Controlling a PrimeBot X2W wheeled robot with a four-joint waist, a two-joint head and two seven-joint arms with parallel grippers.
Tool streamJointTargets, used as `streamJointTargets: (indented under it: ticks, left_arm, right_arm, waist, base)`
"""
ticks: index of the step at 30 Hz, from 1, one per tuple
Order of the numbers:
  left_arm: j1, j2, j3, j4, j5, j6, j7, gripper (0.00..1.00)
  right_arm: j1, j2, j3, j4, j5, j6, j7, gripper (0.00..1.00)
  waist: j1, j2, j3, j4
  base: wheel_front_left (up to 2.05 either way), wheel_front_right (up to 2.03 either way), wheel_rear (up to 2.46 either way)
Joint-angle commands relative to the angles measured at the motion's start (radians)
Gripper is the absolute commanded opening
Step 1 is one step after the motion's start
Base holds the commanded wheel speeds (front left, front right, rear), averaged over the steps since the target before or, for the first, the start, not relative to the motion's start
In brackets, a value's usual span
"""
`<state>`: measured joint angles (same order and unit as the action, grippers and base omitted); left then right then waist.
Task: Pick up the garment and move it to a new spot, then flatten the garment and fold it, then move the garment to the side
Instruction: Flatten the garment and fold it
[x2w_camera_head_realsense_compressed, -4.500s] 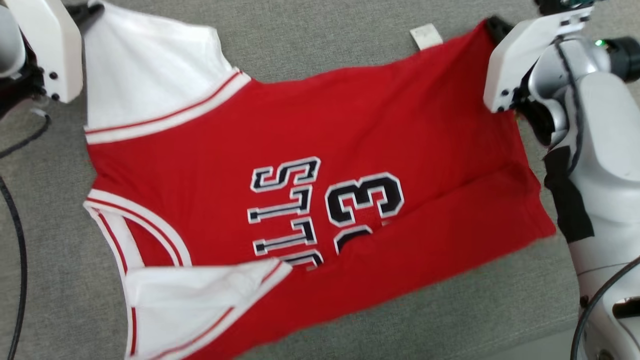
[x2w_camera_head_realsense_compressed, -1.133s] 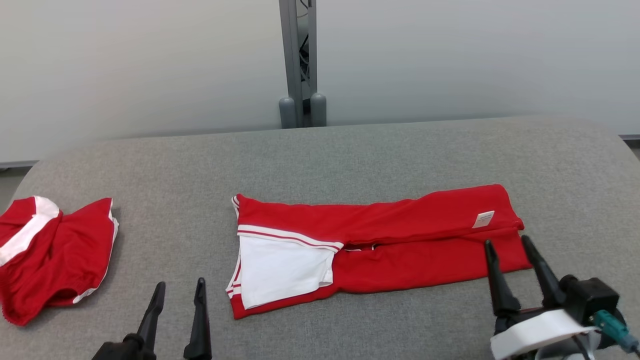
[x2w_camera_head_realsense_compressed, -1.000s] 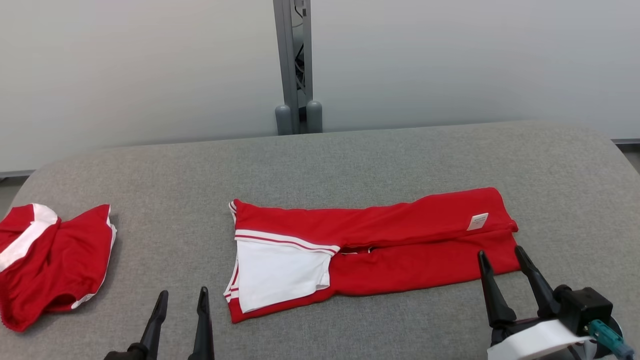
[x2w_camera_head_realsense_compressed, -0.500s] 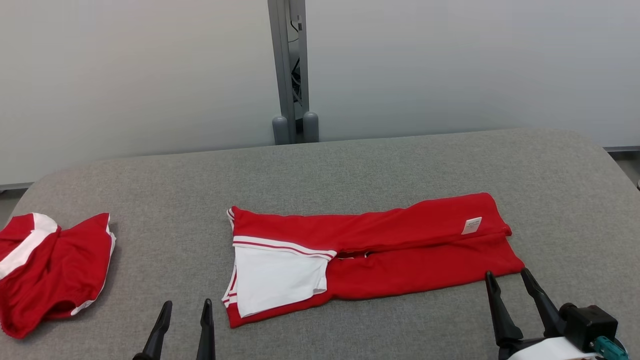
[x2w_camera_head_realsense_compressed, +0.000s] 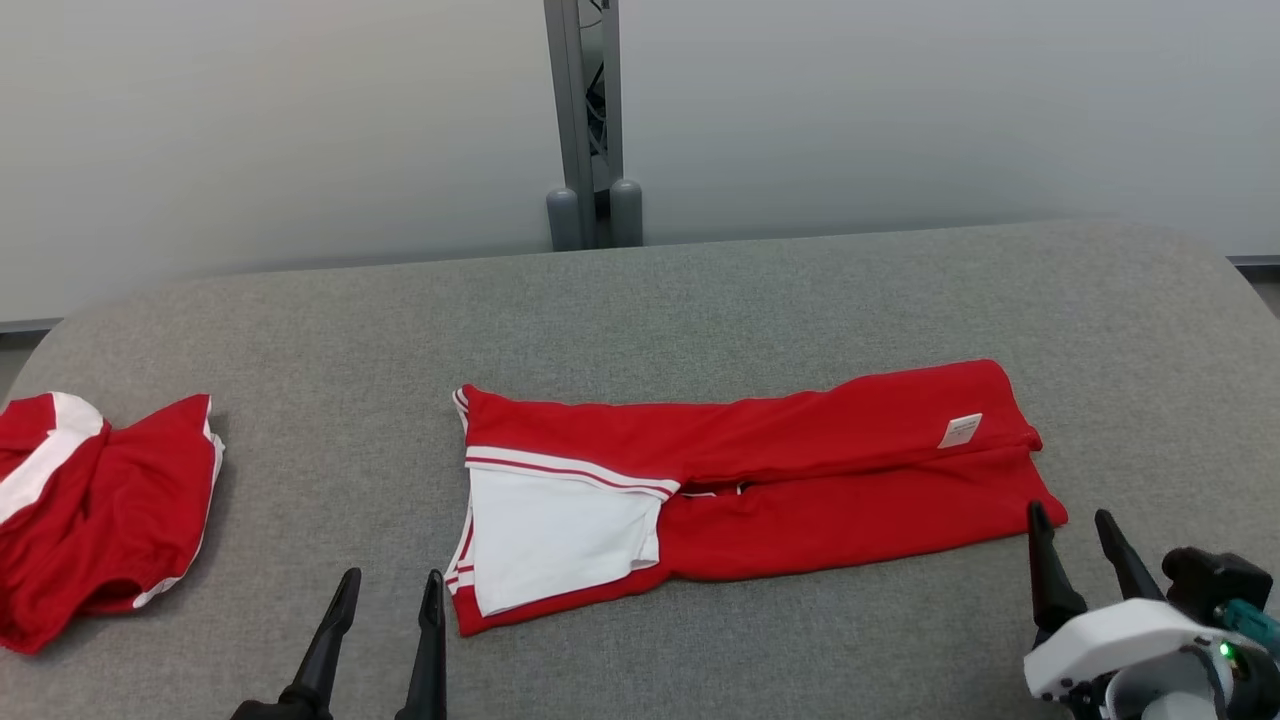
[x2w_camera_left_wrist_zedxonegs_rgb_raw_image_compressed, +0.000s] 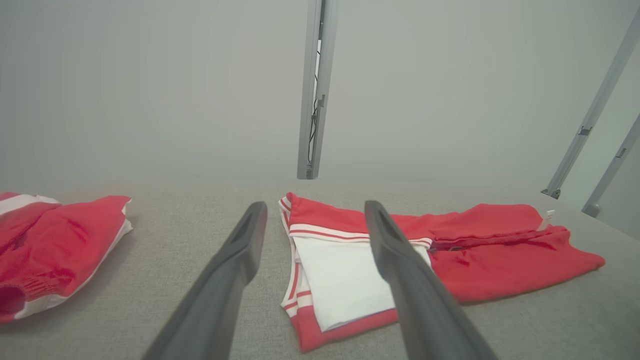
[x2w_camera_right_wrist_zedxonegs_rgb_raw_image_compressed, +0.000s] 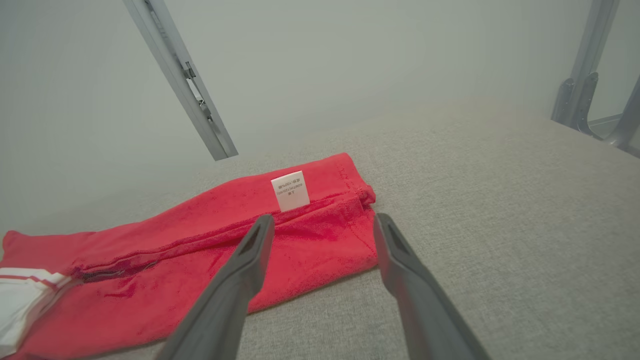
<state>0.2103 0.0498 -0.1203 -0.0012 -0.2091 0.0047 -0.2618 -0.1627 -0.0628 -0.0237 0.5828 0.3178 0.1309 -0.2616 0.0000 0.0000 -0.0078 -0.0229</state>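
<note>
With the garment (x2w_camera_head_realsense_compressed: 800, 480) folded into a strip at worktop (x2w_camera_head_realsense_compressed: 700, 300) centre and the left hand (x2w_camera_head_realsense_compressed: 392, 575) (7 o'clock) and right hand (x2w_camera_head_realsense_compressed: 1068, 510) (4 o'clock) wide open, empty, cross-folding and side placement appear outstanding.

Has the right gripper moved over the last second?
Yes. Judged against the jersey, the right gripper has shifted right: its tips overlapped the hem, and now sit at the jersey's right corner.

The left gripper (x2w_camera_head_realsense_compressed: 391, 578) had two long, dark, tapering fingers (x2w_camera_head_realsense_compressed: 320, 650) with a matte finish. The right gripper (x2w_camera_head_realsense_compressed: 1068, 512) bore the same dark fingers, mounted on a rounded white housing (x2w_camera_head_realsense_compressed: 1110, 640) beside a black block (x2w_camera_head_realsense_compressed: 1210, 582), a teal connector (x2w_camera_head_realsense_compressed: 1250, 618) and a small green light (x2w_camera_head_realsense_compressed: 1222, 650).
</note>
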Motion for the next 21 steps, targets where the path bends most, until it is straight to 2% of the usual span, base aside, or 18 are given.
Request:
streamJointTargets:
  ticks: [1,7,21]
  left_arm:
    - [-0.019,0.003,-0.005,-0.007,0.011,-0.006,-0.004,1.0]
    - [-0.053,0.003,-0.016,-0.009,0.028,-0.035,-0.004,1.0]
    - [-0.132,0.003,-0.001,0.012,0.059,-0.089,-0.004,1.0]
  right_arm:
    - [-0.058,-0.003,-0.024,0.054,-0.003,0.0,-0.001,1.0]
    - [-0.253,-0.015,-0.135,0.253,-0.071,0.0,0.018,1.0]
    - [-0.519,-0.034,-0.364,0.577,-0.261,0.0,0.007,1.0]
  waist:
    - [0.0,0.0,0.02,0.005]
    - [0.0,0.0,0.091,0.029]
    - [0.0,0.0,0.214,0.065]
  base:
    - [0.0,0.0,0.0]
    - [0.0,0.0,0.0]
    - [0.0,0.0,0.0]
